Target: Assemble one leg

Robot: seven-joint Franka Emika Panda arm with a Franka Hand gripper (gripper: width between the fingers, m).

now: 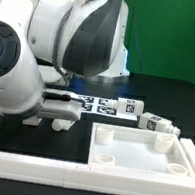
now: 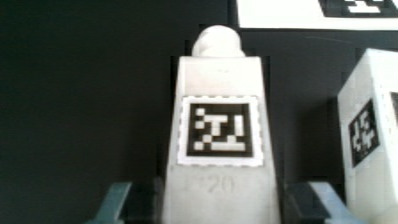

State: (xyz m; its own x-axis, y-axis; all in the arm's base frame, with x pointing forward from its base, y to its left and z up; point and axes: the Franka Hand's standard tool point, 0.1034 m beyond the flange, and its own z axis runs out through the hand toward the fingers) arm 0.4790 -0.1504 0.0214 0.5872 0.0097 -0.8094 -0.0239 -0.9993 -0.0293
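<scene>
Gripper (image 2: pixel 217 198) is closed w/ fingers (image 2: pixel 121 202) one each side of the leg (image 2: pixel 221 120), leg clamped between them in a grasp across the body. Leg is laid flat on the table (image 2: pixel 89 90), tag up. Second leg (image 2: pixel 368 115) is seen just beside, marker board (image 2: pixel 338 8) beyond.

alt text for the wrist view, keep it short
A white leg with a black-and-white square tag lies on the dark table between the gripper's two fingers, which are closed on its sides. Another tagged white part shows beside it.
</scene>
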